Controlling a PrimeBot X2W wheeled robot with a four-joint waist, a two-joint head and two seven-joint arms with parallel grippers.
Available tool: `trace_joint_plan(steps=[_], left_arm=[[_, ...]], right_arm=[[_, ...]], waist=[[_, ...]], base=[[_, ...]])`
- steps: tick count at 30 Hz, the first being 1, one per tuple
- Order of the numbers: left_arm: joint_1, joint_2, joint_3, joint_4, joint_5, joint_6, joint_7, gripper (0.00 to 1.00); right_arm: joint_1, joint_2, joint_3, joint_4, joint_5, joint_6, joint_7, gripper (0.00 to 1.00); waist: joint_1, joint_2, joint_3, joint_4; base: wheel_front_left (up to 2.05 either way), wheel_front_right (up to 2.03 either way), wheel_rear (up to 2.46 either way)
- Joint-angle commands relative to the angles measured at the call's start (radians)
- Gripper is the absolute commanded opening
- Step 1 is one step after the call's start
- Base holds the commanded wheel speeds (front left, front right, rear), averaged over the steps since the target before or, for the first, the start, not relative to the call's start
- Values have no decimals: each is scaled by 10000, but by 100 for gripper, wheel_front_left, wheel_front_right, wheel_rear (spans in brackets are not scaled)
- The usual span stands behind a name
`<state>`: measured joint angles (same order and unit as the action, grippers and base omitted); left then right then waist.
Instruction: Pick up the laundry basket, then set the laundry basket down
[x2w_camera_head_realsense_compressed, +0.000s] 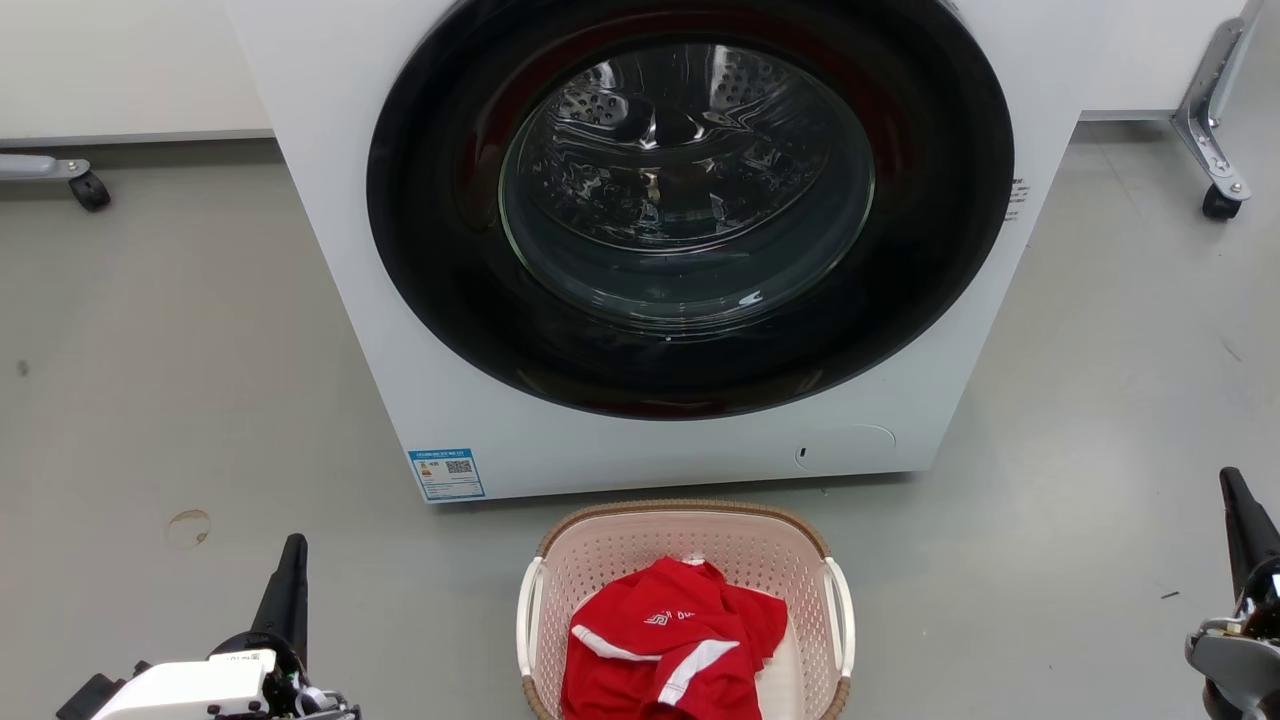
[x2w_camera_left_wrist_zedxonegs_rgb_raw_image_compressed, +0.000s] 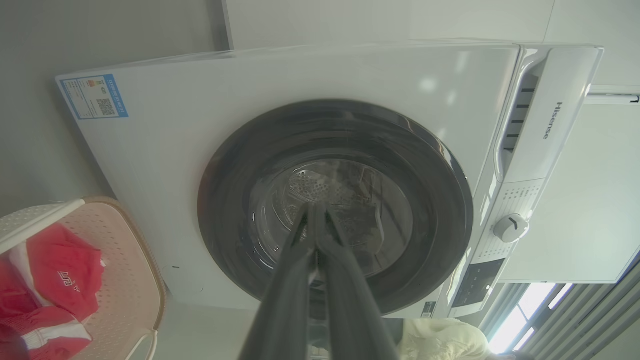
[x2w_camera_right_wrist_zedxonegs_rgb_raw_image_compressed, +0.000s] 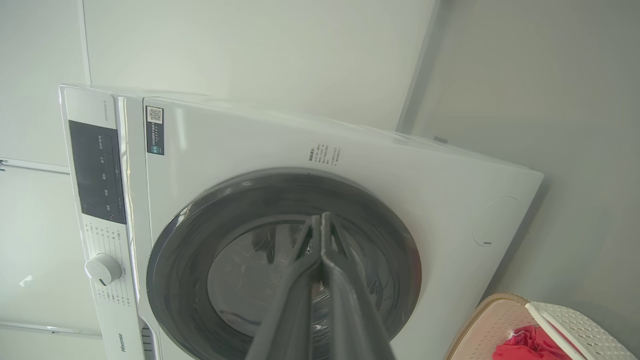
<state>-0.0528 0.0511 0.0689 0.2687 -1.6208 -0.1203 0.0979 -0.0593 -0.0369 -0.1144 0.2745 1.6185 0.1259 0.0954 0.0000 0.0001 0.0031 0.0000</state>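
The pale pink laundry basket (x2w_camera_head_realsense_compressed: 610, 548) with its brown rim and white side handles stands on the floor at the bottom centre of the head view, just in front of the washing machine. Red clothing (x2w_camera_head_realsense_compressed: 672, 640) lies inside it. My left gripper (x2w_camera_head_realsense_compressed: 290, 575) is shut, low at the left, well apart from the basket. At the far right edge my right gripper (x2w_camera_head_realsense_compressed: 1240, 510) is shut too, also clear of it. The basket (x2w_camera_left_wrist_zedxonegs_rgb_raw_image_compressed: 127, 280) appears at the lower left of the left wrist view, and the basket (x2w_camera_right_wrist_zedxonegs_rgb_raw_image_compressed: 500, 320) sits at the lower right of the right wrist view.
A white front-loading washing machine (x2w_camera_head_realsense_compressed: 500, 440) with a dark round door (x2w_camera_head_realsense_compressed: 690, 210) stands right behind the basket. Grey floor (x2w_camera_head_realsense_compressed: 150, 400) spreads on both sides. Castor wheels (x2w_camera_head_realsense_compressed: 1220, 200) of metal frames sit at the far corners by the wall.
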Motion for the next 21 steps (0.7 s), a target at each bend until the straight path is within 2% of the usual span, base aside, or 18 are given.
trace_joint_plan(steps=[1,21], left_arm=[[-542,78,334,-239,27,-104,62,0],[-545,56,365,-239,53,-104,87,0]], right_arm=[[-474,-231,136,-304,9,48,74,0],[-477,-207,101,-302,-20,48,101,0]], waist=[[0,-1,0,0],[0,-1,0,0]], base=[[0,0,0],[0,0,0]])
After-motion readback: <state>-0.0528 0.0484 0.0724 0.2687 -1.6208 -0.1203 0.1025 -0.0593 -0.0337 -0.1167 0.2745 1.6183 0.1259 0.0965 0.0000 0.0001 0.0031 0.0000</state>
